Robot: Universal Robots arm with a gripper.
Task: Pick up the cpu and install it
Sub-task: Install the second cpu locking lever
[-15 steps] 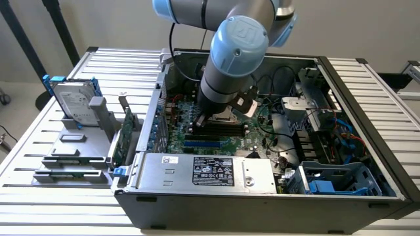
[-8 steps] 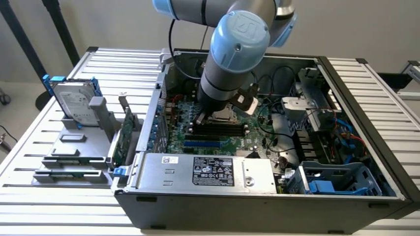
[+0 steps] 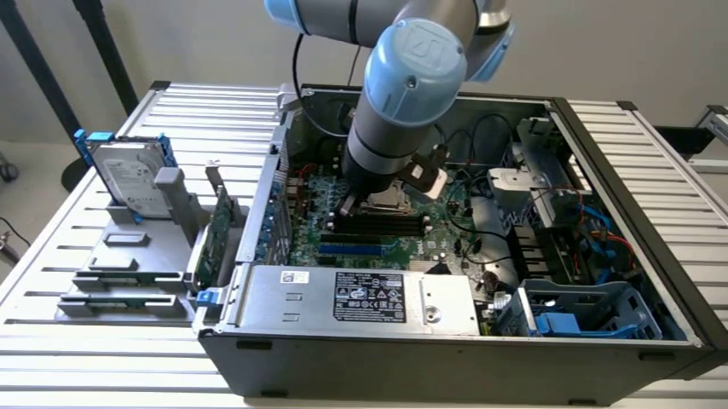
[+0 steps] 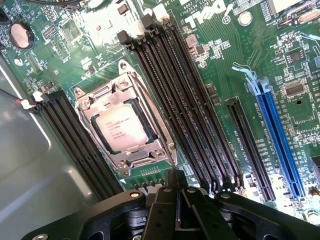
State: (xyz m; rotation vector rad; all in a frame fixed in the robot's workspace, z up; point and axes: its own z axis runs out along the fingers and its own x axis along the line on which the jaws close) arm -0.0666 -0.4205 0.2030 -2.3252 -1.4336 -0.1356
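CPU's sitting in the socket

Gripper (image 4: 176, 192) fingers are pinched together, holding nothing, hovering over the motherboard (image 4: 235, 65). The cpu (image 4: 121, 126) lies flat in its metal socket frame (image 4: 127, 155), about 10 o'clock from the fingertips, beside the black RAM slots (image 4: 182, 110).

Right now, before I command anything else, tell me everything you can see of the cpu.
The cpu is a small flat square chip with a shiny silver metal top carrying faint printed text and a thin darker rim. It lies flat in the motherboard's socket, framed by the silver metal retention bracket, whose edges overlap its border. Black memory slots run on both sides of the socket. The end effector is shut, empty, and not touching it.
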